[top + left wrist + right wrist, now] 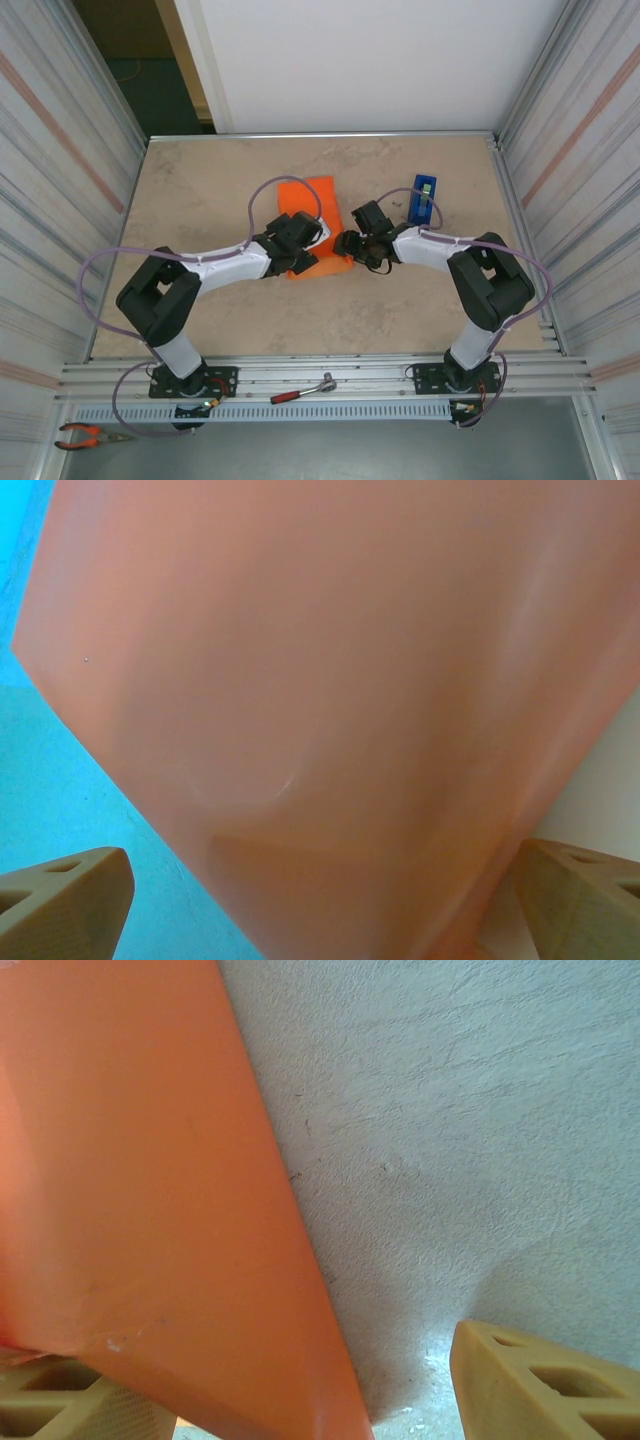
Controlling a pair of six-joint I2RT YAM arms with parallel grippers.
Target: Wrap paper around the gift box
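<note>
Corrugated metal walls (60,150) close both sides of a beige mottled counter (200,200), with a white panel (370,60) behind it; the paper (316,195) lies bunched up near the middle, not spread flat; the box is partly hidden, and it sits on the paper beside the left tool; the left tool (300,232) rests over the paper's middle, its black wrist covering much of it from above; its fingers (62,905) stand spread wide with the paper rising between them, and one finger is clear of the paper with a teal-tinted gap beside it, so the tool is open and clamps nothing; a soft dent and a crease mark the paper just ahead of it; the right tool (352,246) sits at the paper's right edge, facing the left tool, the two nearly meeting; its fingers (545,1380) are parted too, with bare counter showing between them; the paper's edge drapes over the other finger but is not pinched; a blue tape dispenser (423,198) stands just behind the right arm, apart from the paper; lilac cables (283,181) loop over both arms, one arching across the paper's far part; on the rail (330,372) at the near edge lies a red-handled ratchet (300,391), between the two bases; orange-handled pliers (85,435) lie at the near left corner, well apart from the paper.
</note>
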